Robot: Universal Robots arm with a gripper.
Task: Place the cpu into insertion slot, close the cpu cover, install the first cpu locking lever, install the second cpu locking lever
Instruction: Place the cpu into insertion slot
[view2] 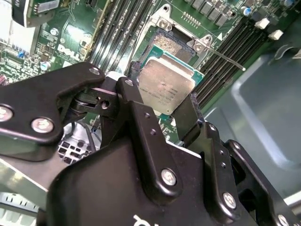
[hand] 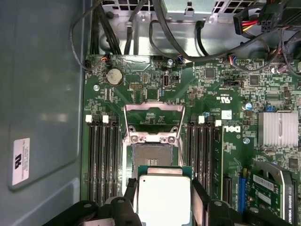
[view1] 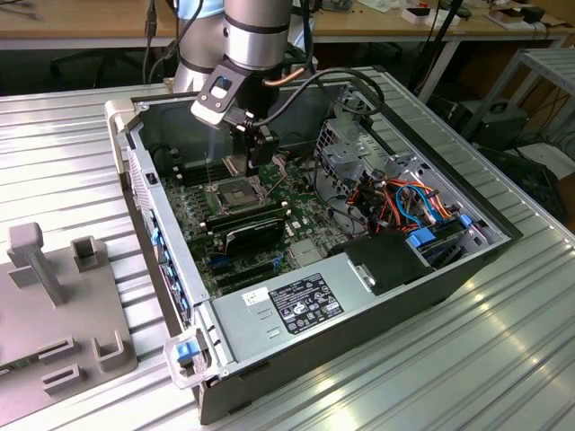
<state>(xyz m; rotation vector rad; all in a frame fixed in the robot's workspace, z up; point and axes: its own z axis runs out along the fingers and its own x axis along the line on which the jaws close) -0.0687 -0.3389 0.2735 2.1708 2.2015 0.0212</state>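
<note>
The end effector [view2: 160,98] clamps the cpu [view2: 167,84] over the insertion slot [hand: 151,154].

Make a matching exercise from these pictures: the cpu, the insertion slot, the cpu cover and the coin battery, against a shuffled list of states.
Things:
1 cpu
2 insertion slot
3 cpu cover
4 coin battery

States:
A swung open
B held in the gripper
C round and silver
D uncovered and empty

Pairs: 1-B; 2-D; 3-A; 4-C
</note>
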